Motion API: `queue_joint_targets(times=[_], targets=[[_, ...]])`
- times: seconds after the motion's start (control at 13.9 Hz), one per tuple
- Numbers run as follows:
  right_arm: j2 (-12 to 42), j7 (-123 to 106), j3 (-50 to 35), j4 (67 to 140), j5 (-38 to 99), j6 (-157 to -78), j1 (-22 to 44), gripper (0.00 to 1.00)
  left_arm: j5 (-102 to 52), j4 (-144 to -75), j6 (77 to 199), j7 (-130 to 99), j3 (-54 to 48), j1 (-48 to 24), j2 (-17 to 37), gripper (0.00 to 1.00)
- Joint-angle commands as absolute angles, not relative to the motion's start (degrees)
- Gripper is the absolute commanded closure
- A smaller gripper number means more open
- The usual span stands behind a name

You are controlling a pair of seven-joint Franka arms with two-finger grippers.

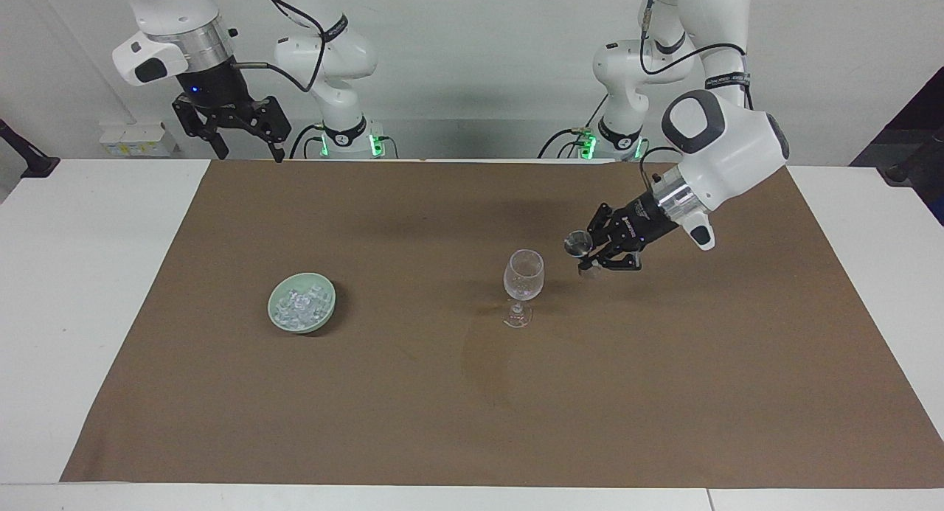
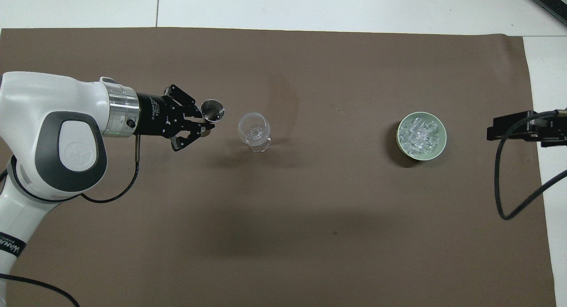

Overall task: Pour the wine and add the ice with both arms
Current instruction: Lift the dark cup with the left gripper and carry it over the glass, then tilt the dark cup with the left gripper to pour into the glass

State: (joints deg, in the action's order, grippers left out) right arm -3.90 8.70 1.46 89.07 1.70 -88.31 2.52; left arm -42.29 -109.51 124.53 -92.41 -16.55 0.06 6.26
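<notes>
Left tool (image 2: 204, 124) – marked ROBOTIQ – grips small cup (image 2: 212, 110).

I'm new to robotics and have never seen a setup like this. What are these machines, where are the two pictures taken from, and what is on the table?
These are two white robot arms at a table with a brown mat. One picture faces the robots from across the table; the other looks down from above their own end.

The left arm's tool is shut on a small metal measuring cup, held in the air beside the empty wine glass that stands mid-table.

Toward the right arm's end sits a pale green bowl holding clear ice cubes.

The right arm waits, its tool open and raised over the table's edge nearest the robots.
</notes>
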Motion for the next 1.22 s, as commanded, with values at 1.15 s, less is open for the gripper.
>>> queue_joint_targets(times=[1.15], targets=[[-3.69,7.38,1.14,88.77,2.72,-87.71,1.58,0.0,-16.62,-108.81,133.42,-103.8,-25.14,-0.97,6.24,1.0]])
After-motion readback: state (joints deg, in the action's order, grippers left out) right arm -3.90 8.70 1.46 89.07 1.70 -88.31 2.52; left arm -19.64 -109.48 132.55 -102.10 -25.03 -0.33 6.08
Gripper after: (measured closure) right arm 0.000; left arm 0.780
